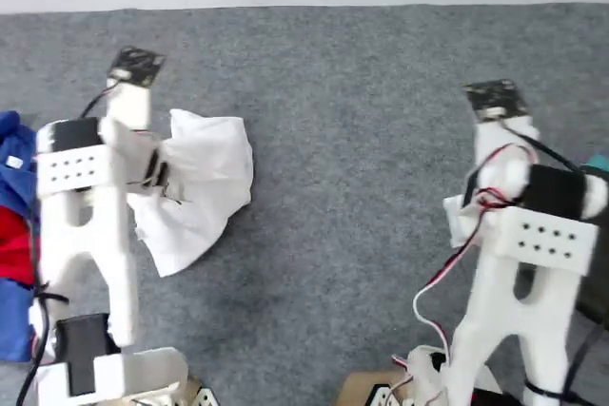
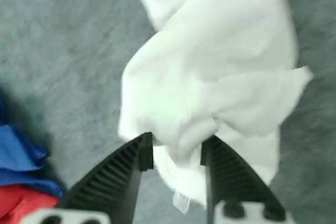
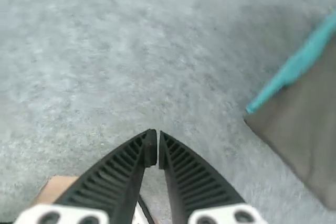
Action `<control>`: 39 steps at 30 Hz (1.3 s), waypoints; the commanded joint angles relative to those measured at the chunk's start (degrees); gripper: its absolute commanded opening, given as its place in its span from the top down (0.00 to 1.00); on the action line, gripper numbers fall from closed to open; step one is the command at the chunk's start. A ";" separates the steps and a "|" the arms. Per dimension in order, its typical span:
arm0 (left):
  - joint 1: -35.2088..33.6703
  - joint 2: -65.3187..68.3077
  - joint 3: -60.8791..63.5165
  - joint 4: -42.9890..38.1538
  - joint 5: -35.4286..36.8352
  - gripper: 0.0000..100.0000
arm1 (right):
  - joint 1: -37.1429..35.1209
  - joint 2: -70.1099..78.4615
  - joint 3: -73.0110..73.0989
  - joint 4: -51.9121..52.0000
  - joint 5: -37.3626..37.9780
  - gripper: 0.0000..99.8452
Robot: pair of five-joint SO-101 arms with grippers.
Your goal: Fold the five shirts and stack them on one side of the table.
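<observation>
A crumpled white shirt (image 1: 200, 187) lies on the grey carpeted table, left of centre. My left gripper (image 2: 177, 153) is partly open around a bunched fold of the white shirt (image 2: 210, 72); cloth fills the gap between its black fingers (image 2: 139, 156). In the high view the left arm (image 1: 90, 187) stands over the shirt's left side. A blue shirt (image 1: 14, 168) and a red shirt (image 1: 14, 244) lie piled at the table's left edge, also seen as blue cloth (image 2: 18, 156) and red cloth (image 2: 23, 203). My right gripper (image 3: 157, 148) hovers shut over bare carpet, holding nothing.
A grey and teal piece of cloth (image 3: 304, 108) lies at the table's right edge beside the right arm (image 1: 519, 235). A brown cardboard piece (image 1: 366, 389) sits near the front edge. Open grey carpet (image 1: 362, 140) spans the middle between the arms.
</observation>
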State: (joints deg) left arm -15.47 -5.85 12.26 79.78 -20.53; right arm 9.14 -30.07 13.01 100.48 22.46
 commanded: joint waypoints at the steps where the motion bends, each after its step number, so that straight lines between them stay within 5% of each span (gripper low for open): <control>1: -5.36 -0.18 -0.22 0.00 -4.40 0.84 | -4.44 -0.22 -0.35 2.33 -0.44 0.99; 13: -18.02 -0.18 -14.64 3.34 -9.85 0.84 | -4.88 5.58 -0.62 2.33 -4.13 0.99; 22: -2.64 0.62 -23.69 14.86 -9.49 0.83 | -4.79 6.11 -0.62 2.33 -4.13 0.99; 30: 8.79 9.85 -20.88 15.03 -10.11 0.77 | -4.62 6.11 -0.44 2.33 -2.02 0.99; 39: 16.53 14.59 -21.23 14.86 -22.77 0.77 | -4.53 6.11 -0.44 2.33 -0.97 0.99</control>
State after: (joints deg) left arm -0.88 8.92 -8.22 94.46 -39.78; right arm 5.27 -23.91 13.01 100.48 20.79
